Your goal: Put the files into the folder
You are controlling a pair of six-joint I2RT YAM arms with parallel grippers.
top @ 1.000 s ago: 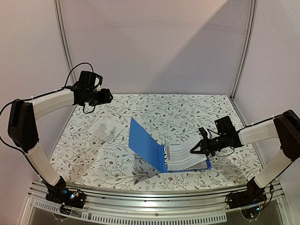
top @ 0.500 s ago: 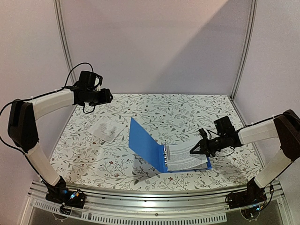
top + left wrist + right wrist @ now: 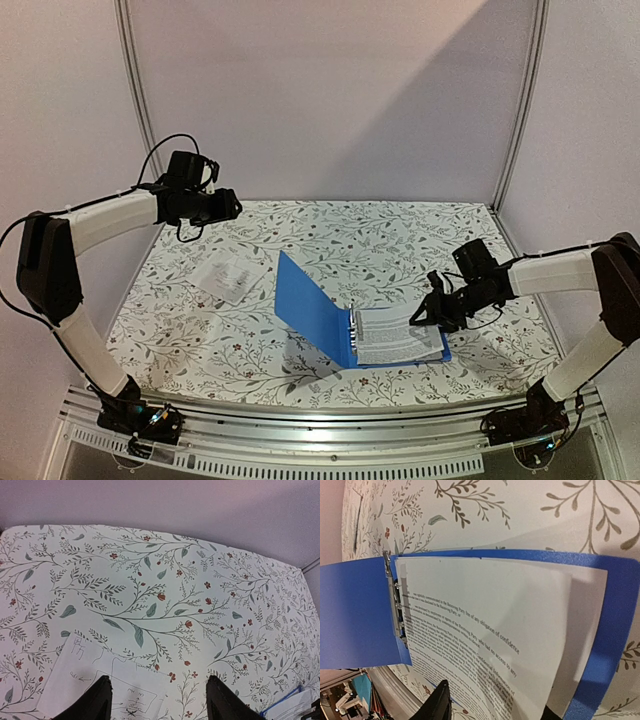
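From above, the folder (image 3: 310, 305) is seen open near the middle of the table (image 3: 400, 240), its left cover tilted up and its right cover flat. The files (image 3: 400, 335) are stacked on the flat cover. The right gripper (image 3: 425, 312) is held just over their right edge. The left gripper (image 3: 232, 207) is raised well apart at the far left. One sheet (image 3: 225, 275) is left on the table, left of the folder, not yet filed.

In the left wrist view, the fingers are spread wide with nothing between them, and the sheet is seen below them.

In the right wrist view, the fingers are parted and nothing is gripped. The top file is bowed upward, not flat. Whether its holes are seated on the rings (image 3: 395, 605) cannot be told.

If unseated, the bowed file could be slid off by a brush from the gripper. The tilted cover could be knocked shut. It is also stood between the right arm and the sheet, and a glossy sleeve lying flat is judged hard to pinch.
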